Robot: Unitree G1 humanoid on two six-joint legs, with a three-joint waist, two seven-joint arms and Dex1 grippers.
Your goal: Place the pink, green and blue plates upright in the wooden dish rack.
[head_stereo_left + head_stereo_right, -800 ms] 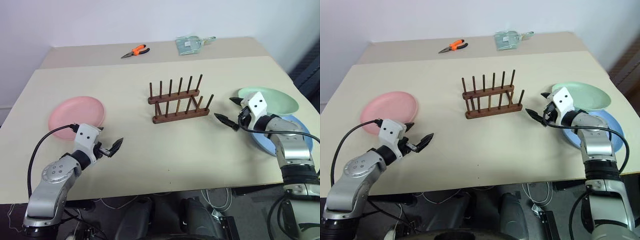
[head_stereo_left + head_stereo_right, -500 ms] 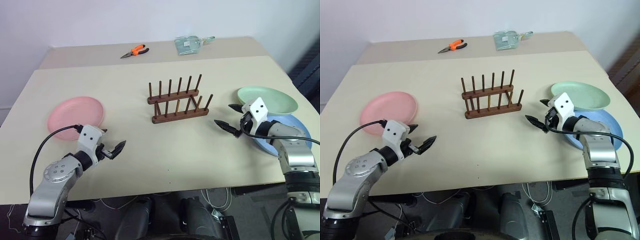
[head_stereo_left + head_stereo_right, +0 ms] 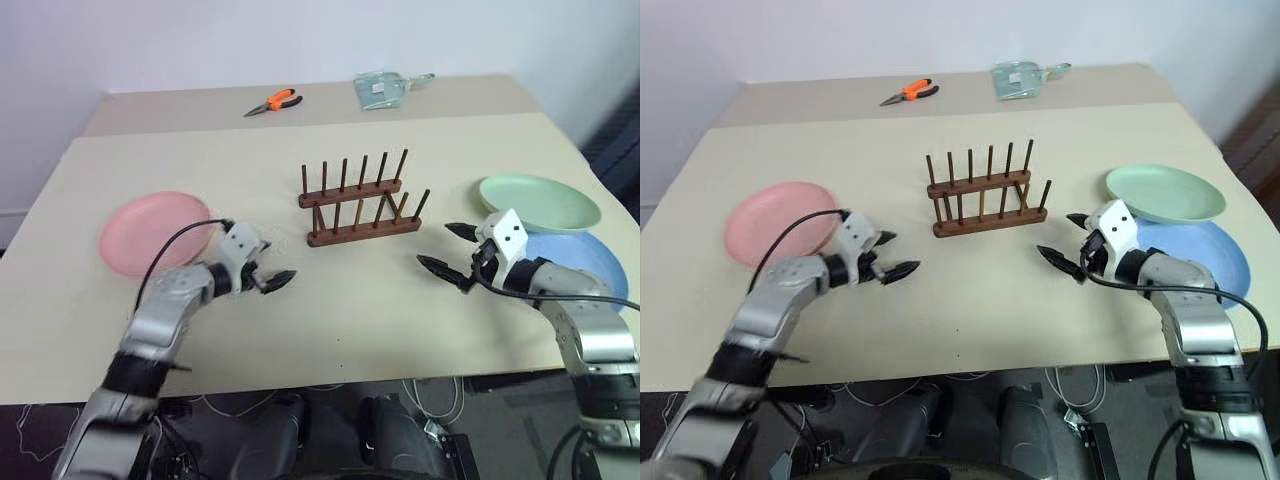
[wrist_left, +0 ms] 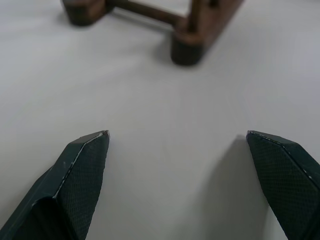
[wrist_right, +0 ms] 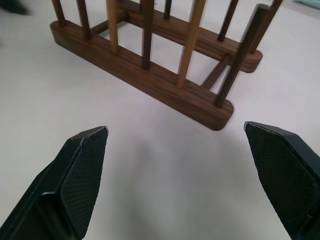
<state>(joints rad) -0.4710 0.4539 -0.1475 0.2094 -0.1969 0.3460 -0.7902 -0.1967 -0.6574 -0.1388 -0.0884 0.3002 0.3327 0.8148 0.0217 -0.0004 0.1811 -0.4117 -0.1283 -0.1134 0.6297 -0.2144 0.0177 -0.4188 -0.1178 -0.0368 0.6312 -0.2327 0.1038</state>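
The wooden dish rack stands empty at the middle of the tabletop. The pink plate lies flat to its left; the green plate and blue plate lie to its right, seemingly overlapping. The left pincer and right pincer both gape wide, holding nothing, just above the tabletop near the rack.
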